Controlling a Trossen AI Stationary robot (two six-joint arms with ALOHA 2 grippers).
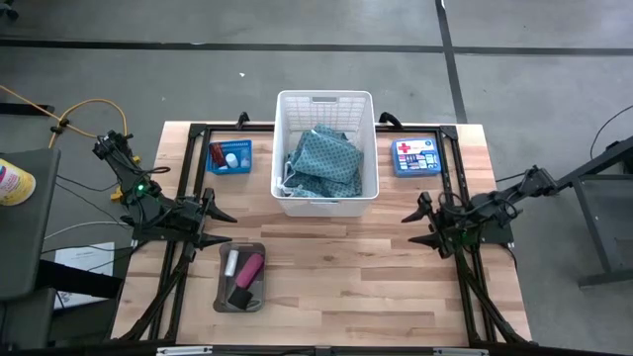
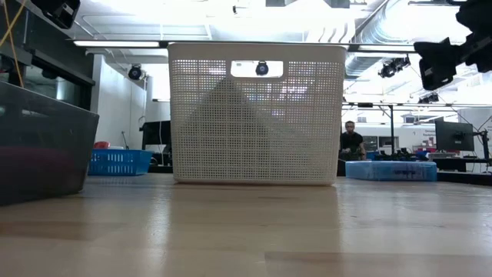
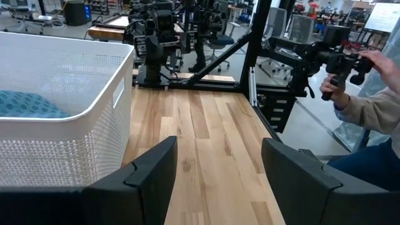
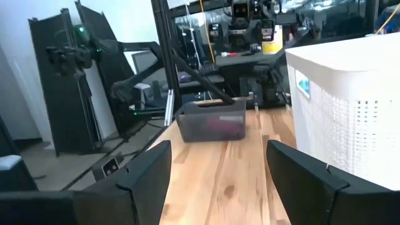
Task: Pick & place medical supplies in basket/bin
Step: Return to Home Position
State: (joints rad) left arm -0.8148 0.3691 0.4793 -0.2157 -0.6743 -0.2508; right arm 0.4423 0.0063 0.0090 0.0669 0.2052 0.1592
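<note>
Wooden table (image 1: 346,277), lab room beyond. Grey tray (image 1: 222,289), near edge, holds pink cylinder (image 1: 249,267), white tube (image 1: 231,263) and black block (image 1: 240,297); it lies just beside left gripper (image 1: 230,228), fingers wide. Right gripper (image 1: 408,228) opposite, fingers wide. White basket (image 1: 326,205), centre, beyond both grippers. Teal cloths (image 1: 324,163) inside show from above; the low view gives only the slotted wall. Blue mesh basket (image 1: 228,156), far left.

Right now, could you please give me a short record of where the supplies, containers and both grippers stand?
white basket: back middle, holds teal cloths
blue mesh basket: left of white basket, small items inside
blue box: right of white basket
grey tray: front left, holds pink cylinder, white tube, black block
left gripper: open, empty, over the table, left side
right gripper: open, empty, right side
</note>
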